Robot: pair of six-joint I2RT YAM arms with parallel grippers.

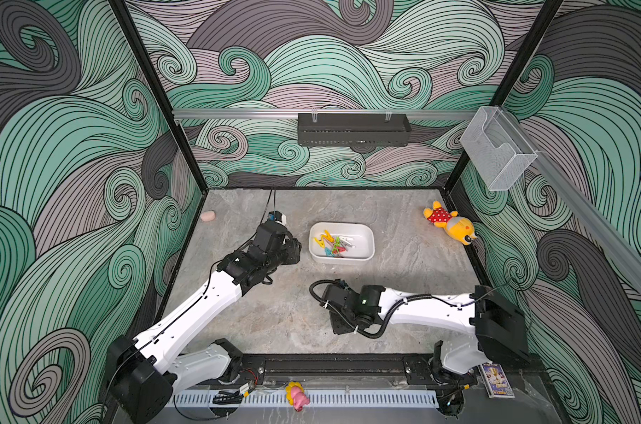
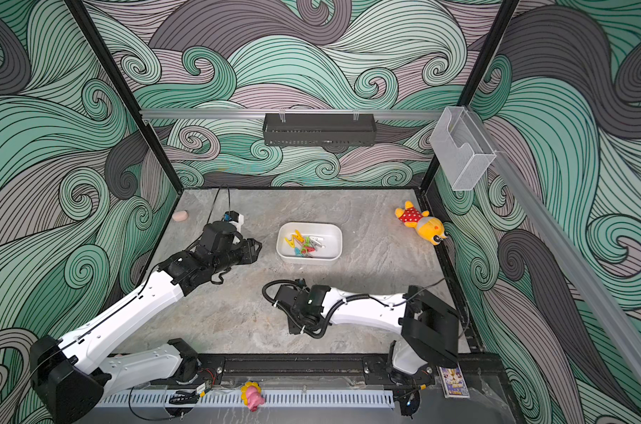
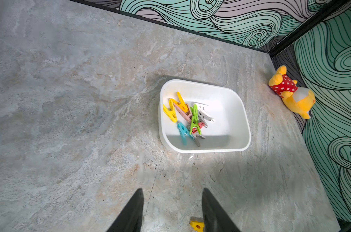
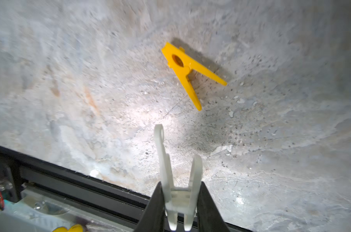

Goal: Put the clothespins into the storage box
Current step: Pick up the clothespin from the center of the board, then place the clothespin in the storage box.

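The white storage box [image 1: 364, 235] [image 2: 330, 238] [image 3: 226, 112] stands mid-table and holds several clothespins [image 1: 332, 245] [image 2: 304, 245] [image 3: 187, 116] in yellow, green, teal, pink and white. My left gripper [image 3: 172, 190] hovers open just left of the box with nothing between its fingers; both top views show it [image 1: 295, 249] [image 2: 254, 249]. A yellow clothespin end [image 3: 197, 225] lies on the table by one finger. My right gripper [image 4: 180, 183] is shut on a white clothespin [image 4: 162, 152] above the table near the front rail. The same yellow clothespin [image 4: 187, 70] lies flat beyond it.
A yellow plush toy in a red dotted shirt [image 1: 449, 224] lies at the back right. A small pink lump [image 1: 208, 216] sits at the back left. A black perforated tray [image 1: 353, 130] and a silver-grey wire mesh holder [image 1: 497, 150] hang on the walls.
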